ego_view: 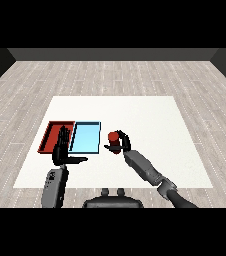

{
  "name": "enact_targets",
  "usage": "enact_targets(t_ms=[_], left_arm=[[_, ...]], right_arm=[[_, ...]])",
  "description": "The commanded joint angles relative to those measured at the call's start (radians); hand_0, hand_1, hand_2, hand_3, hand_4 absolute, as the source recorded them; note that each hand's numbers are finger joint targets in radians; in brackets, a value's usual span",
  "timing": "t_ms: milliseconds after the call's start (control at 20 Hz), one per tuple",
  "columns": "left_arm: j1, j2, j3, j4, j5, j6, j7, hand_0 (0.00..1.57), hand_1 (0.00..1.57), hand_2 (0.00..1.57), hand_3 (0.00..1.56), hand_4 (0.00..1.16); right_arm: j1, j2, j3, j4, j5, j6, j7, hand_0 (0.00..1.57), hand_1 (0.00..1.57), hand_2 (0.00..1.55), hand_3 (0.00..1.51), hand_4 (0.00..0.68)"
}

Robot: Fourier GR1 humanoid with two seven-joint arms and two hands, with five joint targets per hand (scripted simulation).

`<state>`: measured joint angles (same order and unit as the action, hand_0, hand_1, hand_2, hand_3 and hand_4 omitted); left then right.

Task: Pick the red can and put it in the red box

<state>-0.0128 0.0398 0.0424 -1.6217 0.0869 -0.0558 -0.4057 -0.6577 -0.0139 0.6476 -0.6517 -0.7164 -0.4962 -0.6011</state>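
Forearms, grey — two, entering from the lower corners. Left hand (61,148): fingers straight and raised, thumb (78,160) out toward 3 o'clock; open, holding nothing, set over the near edge of the red tray. Red tray (49,134): on the white table (150,120), at 9 o'clock from the light blue tray (86,137), the two side by side and touching. Red can (113,140): upright, at 3 o'clock from the blue tray, near it but apart — outside both trays. Right hand (123,143): fingers curled round the can, gripping it.
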Motion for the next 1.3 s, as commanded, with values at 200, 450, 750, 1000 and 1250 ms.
enact_targets(t_ms=[200,450,750,1000,1250], left_arm=[[-0.071,0.010,-0.014,0.034,0.004,-0.015,0.047,0.00,0.00,0.00,0.00,0.00],[0.068,-0.029,-0.124,-0.072,-0.049,0.001,0.067,0.00,0.00,0.00,0.00,0.00],[-0.092,-0.039,-0.203,0.014,-0.044,0.116,0.180,0.00,0.00,0.00,0.00,0.00],[-0.078,-0.040,-0.270,0.041,-0.052,0.155,0.154,0.00,0.00,0.00,0.00,0.00],[-0.126,-0.040,-0.292,0.125,-0.010,0.152,0.135,0.00,0.00,0.00,0.00,0.00]], right_arm=[[0.016,-0.042,-0.039,-0.176,0.134,-0.047,0.055,1.42,1.42,1.43,1.37,0.615],[0.078,-0.098,-0.017,-0.440,0.194,-0.129,0.122,1.46,1.46,1.44,1.39,0.659],[0.129,-0.128,-0.050,-0.564,0.276,-0.107,0.214,1.45,1.45,1.43,1.39,0.655],[0.159,-0.127,-0.047,-0.732,0.355,-0.144,0.360,1.45,1.45,1.43,1.39,0.653],[0.220,-0.060,-0.134,-0.683,0.409,-0.074,0.291,1.45,1.45,1.43,1.38,0.650]])
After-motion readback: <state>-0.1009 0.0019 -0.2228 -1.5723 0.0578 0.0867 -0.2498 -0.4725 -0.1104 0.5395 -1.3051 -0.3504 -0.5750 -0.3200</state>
